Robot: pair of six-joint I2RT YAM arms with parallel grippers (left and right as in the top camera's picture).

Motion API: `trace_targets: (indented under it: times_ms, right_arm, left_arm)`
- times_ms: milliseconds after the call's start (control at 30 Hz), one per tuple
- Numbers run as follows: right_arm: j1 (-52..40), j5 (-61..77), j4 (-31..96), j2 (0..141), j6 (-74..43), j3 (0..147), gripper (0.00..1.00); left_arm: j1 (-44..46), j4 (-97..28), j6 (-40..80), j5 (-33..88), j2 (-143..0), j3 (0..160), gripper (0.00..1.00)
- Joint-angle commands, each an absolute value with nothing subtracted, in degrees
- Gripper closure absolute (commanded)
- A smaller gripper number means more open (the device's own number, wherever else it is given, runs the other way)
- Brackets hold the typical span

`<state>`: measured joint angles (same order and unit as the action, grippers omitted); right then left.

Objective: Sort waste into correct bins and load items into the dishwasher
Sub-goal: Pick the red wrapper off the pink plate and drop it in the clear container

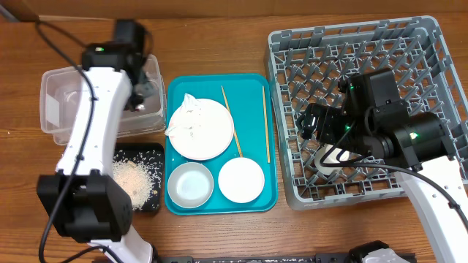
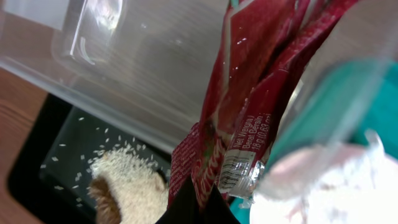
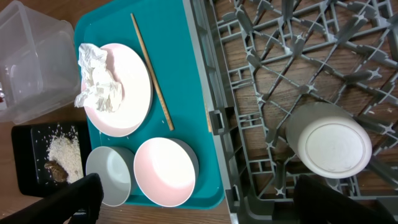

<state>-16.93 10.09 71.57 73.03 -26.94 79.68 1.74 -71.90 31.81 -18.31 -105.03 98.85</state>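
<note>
On tray: two bowls, two chopsticks

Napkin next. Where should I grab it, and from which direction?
Take the napkin by its bunched, raised middle, coming straight down from above. It lies crumpled on the plate, on the side nearest the clear tub, with thin edges lying flat against the plate. A sideways approach would probably just push it or catch the plate's rim. Pinch across the tallest fold.

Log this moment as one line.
left gripper: shut on red foil wrapper, at clear tub | right gripper: open over white cup in grey rack | napkin: on plate
</note>
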Motion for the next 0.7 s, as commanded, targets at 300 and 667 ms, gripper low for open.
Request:
trace_targets:
  times_ms: [300, 667]
  right_arm:
    - [-17.1, 10.0, 71.0, 72.9, -26.6, 81.0, 0.0]
    - [-17.1, 10.0, 71.5, 72.9, -26.6, 81.0, 0.0]
  left_arm:
    - [-0.9, -80.5, 29.6, -2.2, -105.3, 104.3, 0.1]
    - [21.1, -74.0, 29.2, -17.9, -104.2, 94.3, 0.13]
